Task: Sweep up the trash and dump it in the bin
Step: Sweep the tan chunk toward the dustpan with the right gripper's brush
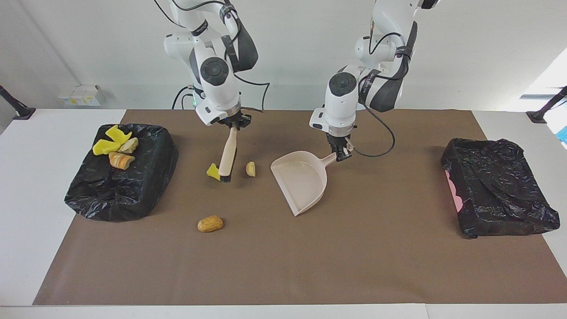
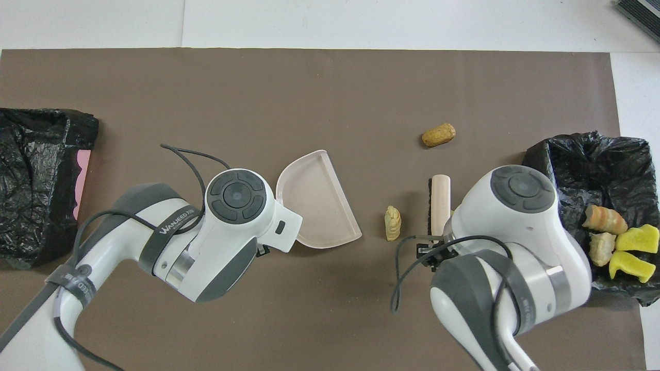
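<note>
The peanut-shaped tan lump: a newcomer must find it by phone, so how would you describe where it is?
Start at the trash-filled black bin at the right arm's end of the brown mat. The peanut-shaped tan lump lies alone on the mat, farther from the robots than the brush. Unlike the yellow scrap and ridged chunk, it is smooth and rounded.
</note>
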You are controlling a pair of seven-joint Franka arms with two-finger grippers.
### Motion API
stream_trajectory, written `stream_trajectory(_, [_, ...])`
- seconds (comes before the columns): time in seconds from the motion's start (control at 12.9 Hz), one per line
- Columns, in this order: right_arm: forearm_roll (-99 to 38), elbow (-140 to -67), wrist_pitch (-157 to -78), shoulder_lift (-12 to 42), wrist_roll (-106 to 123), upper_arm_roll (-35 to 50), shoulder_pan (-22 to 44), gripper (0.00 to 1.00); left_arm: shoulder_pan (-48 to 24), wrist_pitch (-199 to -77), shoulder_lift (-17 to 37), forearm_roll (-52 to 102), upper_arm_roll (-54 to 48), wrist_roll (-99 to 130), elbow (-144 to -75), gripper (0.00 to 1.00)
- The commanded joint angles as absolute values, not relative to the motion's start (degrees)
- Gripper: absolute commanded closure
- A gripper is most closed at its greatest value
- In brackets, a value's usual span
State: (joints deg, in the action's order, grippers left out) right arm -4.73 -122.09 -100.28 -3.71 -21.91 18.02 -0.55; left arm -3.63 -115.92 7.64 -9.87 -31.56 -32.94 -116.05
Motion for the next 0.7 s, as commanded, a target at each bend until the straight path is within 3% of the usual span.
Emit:
stream_trajectory(0.0, [2.86, -118.24, -101.42, 0.68, -14.52, 18.9, -4.47, 1.0, -5.45, -119.0, 4.92, -8.96, -31.02, -34.89, -120.58, 1.0])
stream_trajectory(0.39, [16.06, -102.51, -101.34, 14.04, -8.53, 19.16, -6.24, 1.0, -5.62, -119.44, 3.43, -9.14, -31.46, -34.8, -122.42, 1.0])
stream_trajectory(0.62, [22.65, -97.84, -102.56, 20.11, -4.58, 18.99, -6.42, 1.0, -5.63, -119.27, 3.08, -9.14, -31.46, -34.98, -123.05, 1.0])
